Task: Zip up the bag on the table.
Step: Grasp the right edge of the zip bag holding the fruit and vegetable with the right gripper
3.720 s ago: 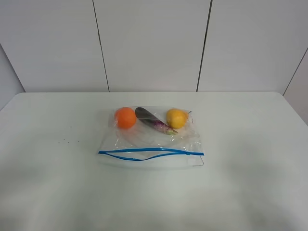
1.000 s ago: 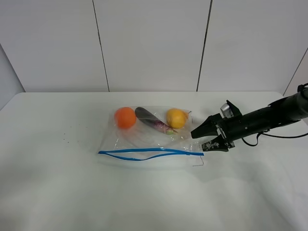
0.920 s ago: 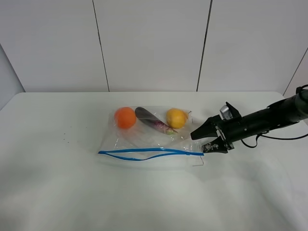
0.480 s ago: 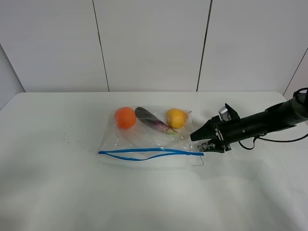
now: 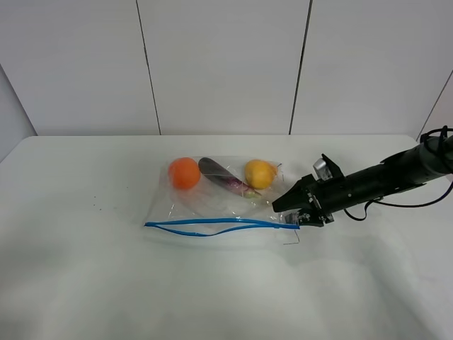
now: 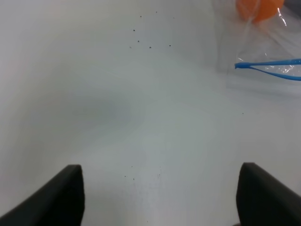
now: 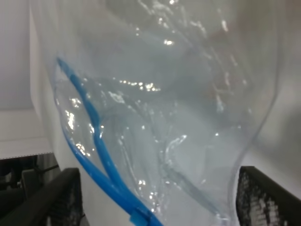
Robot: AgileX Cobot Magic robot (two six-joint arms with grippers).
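The clear bag (image 5: 219, 205) lies flat on the white table (image 5: 106, 283), holding an orange fruit (image 5: 185, 173), a purple vegetable (image 5: 225, 179) and a yellow fruit (image 5: 260, 173). Its blue zipper strip (image 5: 212, 224) runs along the near edge and gapes in the middle. My right gripper (image 5: 287, 210) is at the bag's right end, open, jaws either side of the corner. In the right wrist view the bag (image 7: 164, 94) and strip (image 7: 94, 132) fill the space between the jaws of the right gripper (image 7: 167, 202). My left gripper (image 6: 160, 197) is open over bare table, left of the bag's corner (image 6: 268, 47).
Tiny dark specks (image 5: 95, 207) dot the table left of the bag. A white panelled wall (image 5: 226, 64) rises behind the table's far edge. The right arm (image 5: 382, 177) stretches in low from the right side.
The right gripper has slid left onto the bag's right corner, and its jaws have narrowed a little. The bag has not moved.
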